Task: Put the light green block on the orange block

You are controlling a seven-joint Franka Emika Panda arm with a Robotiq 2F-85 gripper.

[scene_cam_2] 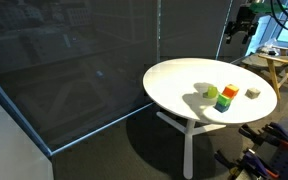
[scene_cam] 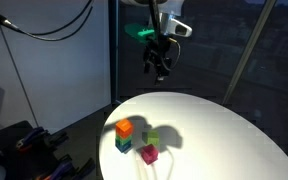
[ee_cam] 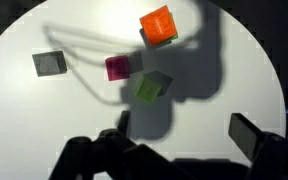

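Exterior views both show us the round worktop (scene_cam: 234, 130) with bare surface all around the blocks. The arm holds the gripper (scene_cam: 160, 68) high above it, fingers fully apart and empty. Wrist view: we see the light green block (ee_cam: 151, 88) just beside a magenta block (ee_cam: 117, 67), apart from the orange block (ee_cam: 158, 25).

Plain white round tabletop (ee_cam: 44, 110); bright orange small cube (ee_cam: 158, 25); darker teal-green small cube (scene_cam: 122, 145); magenta small cube (ee_cam: 117, 67); pale yellow-green small cube (ee_cam: 149, 88); dull grey small cube (ee_cam: 50, 63); black robot gripper (scene_cam: 160, 70); orange cube patterned on top
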